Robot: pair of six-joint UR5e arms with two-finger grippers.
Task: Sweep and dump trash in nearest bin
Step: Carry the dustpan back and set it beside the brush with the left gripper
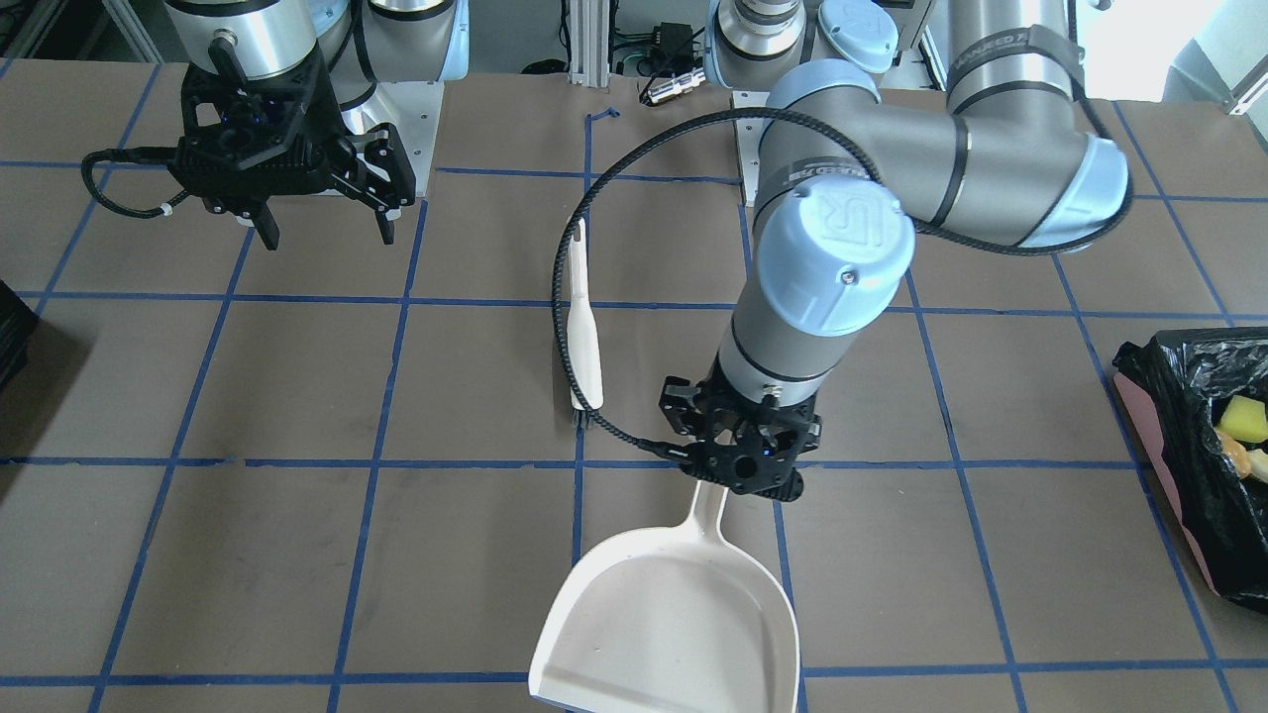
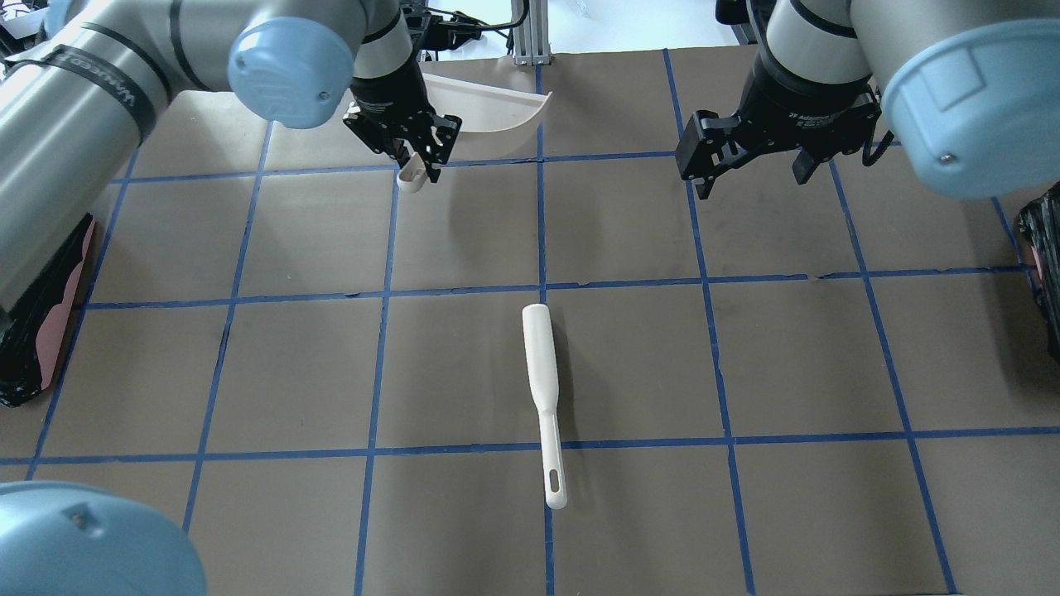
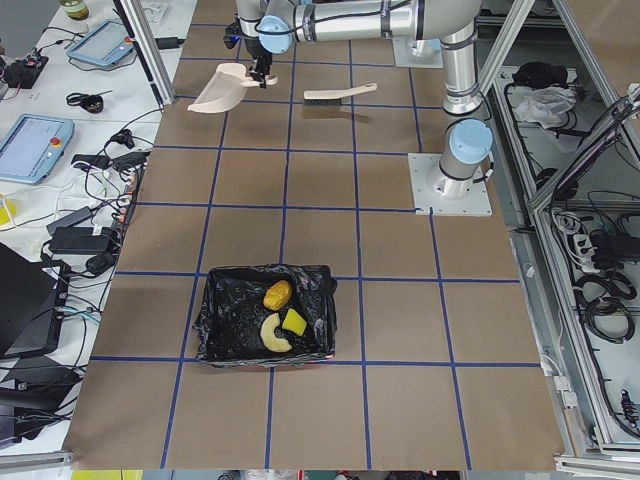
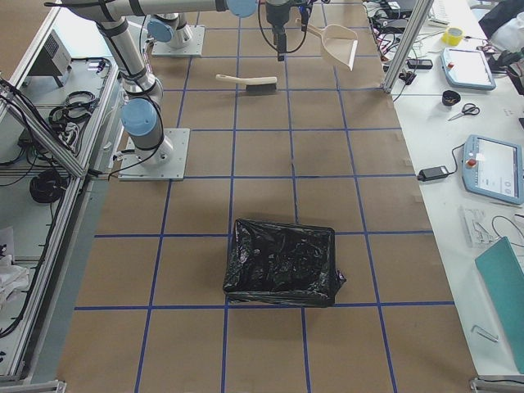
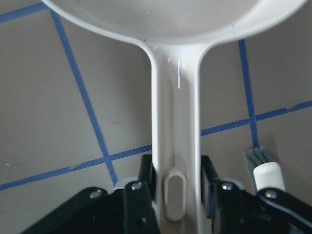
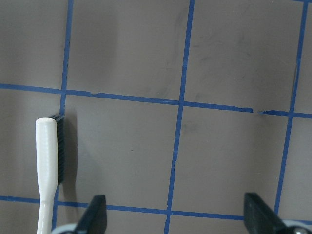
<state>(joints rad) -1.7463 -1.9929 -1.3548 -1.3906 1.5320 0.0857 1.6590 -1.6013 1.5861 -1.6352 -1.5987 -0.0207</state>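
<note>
Dustpan (image 1: 674, 614) clamped in left jaws; right jaws gape empty; exterior left view, unlike overhead, shows trash (image 3: 278, 294) inside bin (image 3: 215, 320).

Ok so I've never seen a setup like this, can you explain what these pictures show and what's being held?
These are two robot arms at a brown table taped into blue squares. Six cameras: one faces the robot, one looks over its shoulders, one sits at each table end, one rides on each wrist. The left gripper is clamped on the handle of a white dustpan, which looks empty. The right gripper hangs open, holding nothing. A white brush lies loose on the table. The trash, three food-like pieces, already sits in the black-bagged bin.
</note>
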